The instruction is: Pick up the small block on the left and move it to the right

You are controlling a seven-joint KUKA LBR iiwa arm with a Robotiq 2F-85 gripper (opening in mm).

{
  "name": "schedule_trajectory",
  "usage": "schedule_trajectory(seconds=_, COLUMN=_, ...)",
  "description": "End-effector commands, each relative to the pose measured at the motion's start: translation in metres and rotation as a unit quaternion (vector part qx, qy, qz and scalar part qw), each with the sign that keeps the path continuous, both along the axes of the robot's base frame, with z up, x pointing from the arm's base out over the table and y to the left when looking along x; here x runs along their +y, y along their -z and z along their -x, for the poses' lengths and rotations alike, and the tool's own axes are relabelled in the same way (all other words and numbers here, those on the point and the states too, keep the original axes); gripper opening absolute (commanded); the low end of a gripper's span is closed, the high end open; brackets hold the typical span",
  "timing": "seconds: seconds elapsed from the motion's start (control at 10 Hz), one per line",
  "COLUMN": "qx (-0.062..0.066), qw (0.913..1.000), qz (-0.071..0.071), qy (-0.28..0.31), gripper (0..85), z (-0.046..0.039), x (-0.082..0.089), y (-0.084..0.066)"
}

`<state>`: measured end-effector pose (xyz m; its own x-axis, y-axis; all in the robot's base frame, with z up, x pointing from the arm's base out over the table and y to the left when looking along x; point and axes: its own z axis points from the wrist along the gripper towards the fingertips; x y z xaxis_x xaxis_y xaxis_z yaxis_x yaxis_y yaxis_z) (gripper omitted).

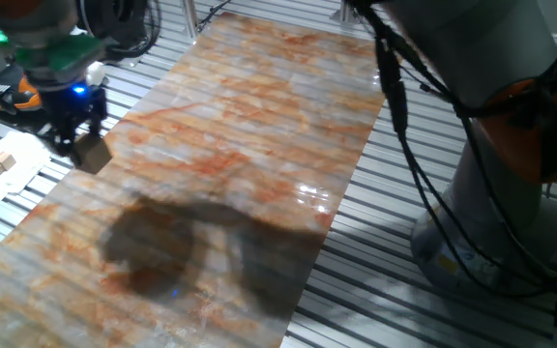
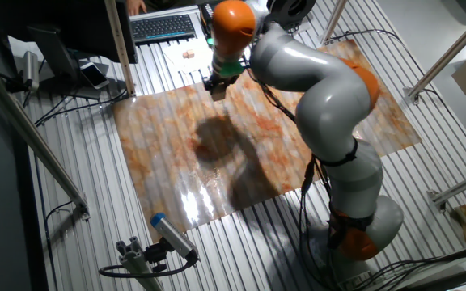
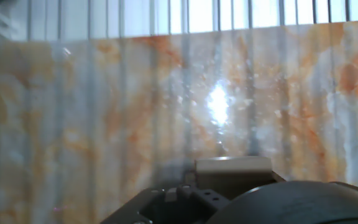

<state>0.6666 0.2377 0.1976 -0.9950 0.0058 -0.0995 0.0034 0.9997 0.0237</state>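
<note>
Small block (image 1: 94, 151): tan wooden cube | clamped in claw (image 1: 83, 147) | above marbled mat (image 1: 259, 145)

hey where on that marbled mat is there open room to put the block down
The gripper holds the small block over the marbled mat's edge beside the white paper bearing two tan cubes. That side is crowded. From there across to the arm's base, nothing lies on the mat, only shadow.

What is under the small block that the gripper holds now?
The small block sits between the fingers of the gripper, near the edge of the marbled mat. The mat lies below it. The block does not touch the mat; it hangs well above it.
</note>
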Motion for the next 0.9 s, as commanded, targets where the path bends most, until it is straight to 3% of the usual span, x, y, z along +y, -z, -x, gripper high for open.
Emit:
schedule_trajectory(seconds=0.0, qx=-0.001, qw=1.0, qz=-0.003, qy=0.006, gripper=0.0, z=-0.0003, x=0.025, y=0.003)
schedule_trajectory(seconds=0.2, qx=-0.003, qw=0.9998, qz=-0.004, qy=0.019, gripper=0.0, z=0.0015, x=0.043, y=0.011)
schedule_trajectory(seconds=0.5, qx=0.018, qw=0.9993, qz=0.0, qy=0.034, gripper=0.0, z=-0.0044, x=0.063, y=0.006)
schedule_trajectory(seconds=0.8, qx=0.02, qw=0.9993, qz=0.003, qy=0.032, gripper=0.0, z=-0.0051, x=0.066, y=0.004)
